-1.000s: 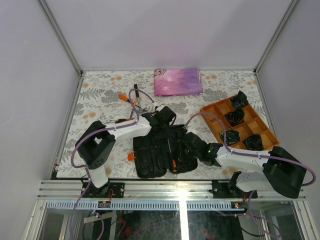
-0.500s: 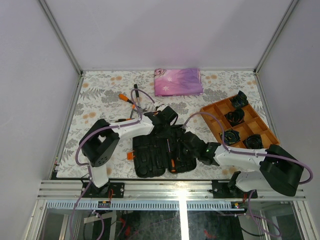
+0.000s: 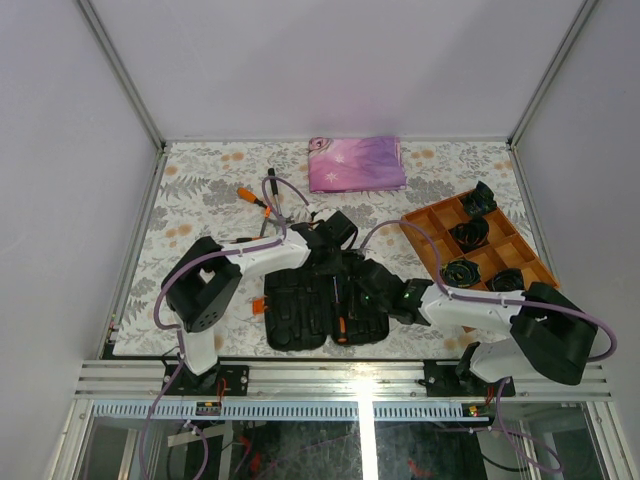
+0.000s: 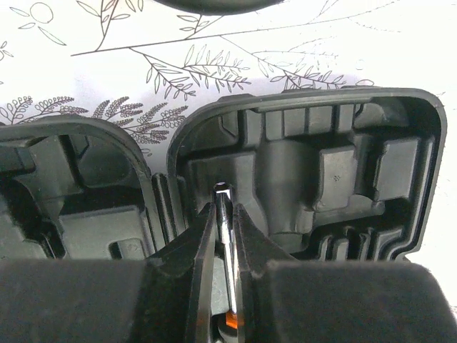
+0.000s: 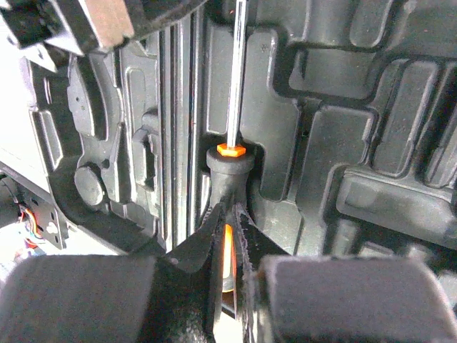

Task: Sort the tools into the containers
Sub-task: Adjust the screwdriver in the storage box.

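The black tool case (image 3: 300, 310) lies open at the near middle of the table, its moulded slots facing up. A screwdriver with a black-and-orange handle (image 5: 229, 171) and a metal shaft (image 4: 224, 214) lies over the case's right half. My left gripper (image 4: 225, 209) is shut on the shaft; in the top view it (image 3: 333, 255) is at the case's far edge. My right gripper (image 5: 227, 218) is shut, its tips against the handle; in the top view it (image 3: 352, 298) is over the right half. Orange-handled tools (image 3: 250, 197) lie on the table behind the case.
A wooden tray (image 3: 425, 230) holding black coiled bundles stands at the right. A folded pink-purple cloth (image 3: 357, 163) lies at the back. An orange latch (image 3: 258, 307) sticks out at the case's left edge. The left arm's cable loops over the loose tools.
My right arm has moved slightly left. The case has shifted slightly left. My left gripper has hardly moved.
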Controlling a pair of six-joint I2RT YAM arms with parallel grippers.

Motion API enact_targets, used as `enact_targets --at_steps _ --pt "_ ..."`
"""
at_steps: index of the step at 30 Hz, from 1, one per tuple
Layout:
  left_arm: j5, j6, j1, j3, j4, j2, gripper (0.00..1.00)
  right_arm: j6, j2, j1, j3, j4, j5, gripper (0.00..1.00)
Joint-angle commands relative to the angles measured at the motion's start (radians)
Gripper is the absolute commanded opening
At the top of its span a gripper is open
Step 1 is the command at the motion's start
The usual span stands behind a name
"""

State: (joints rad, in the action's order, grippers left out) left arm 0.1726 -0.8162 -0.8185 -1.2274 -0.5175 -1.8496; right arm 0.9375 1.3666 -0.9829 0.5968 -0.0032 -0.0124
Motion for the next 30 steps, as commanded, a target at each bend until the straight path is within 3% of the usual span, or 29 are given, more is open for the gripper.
enact_targets --at_steps 1,17,30 --pt "0.05 -0.005 -0.007 0.005 -0.058 -0.054 0.0 -0.031 0.078 -0.011 -0.021 -0.178 -0.11 0.07" --pt "0.006 0.036 -0.005 0.025 -0.038 -0.084 0.0 -0.017 0.114 -0.012 0.05 -0.329 -0.204 0.07" --pt "-0.064 -0.005 -0.006 0.246 0.102 -0.059 0.0 -0.029 0.244 -0.011 0.062 -0.391 -0.223 0.05"
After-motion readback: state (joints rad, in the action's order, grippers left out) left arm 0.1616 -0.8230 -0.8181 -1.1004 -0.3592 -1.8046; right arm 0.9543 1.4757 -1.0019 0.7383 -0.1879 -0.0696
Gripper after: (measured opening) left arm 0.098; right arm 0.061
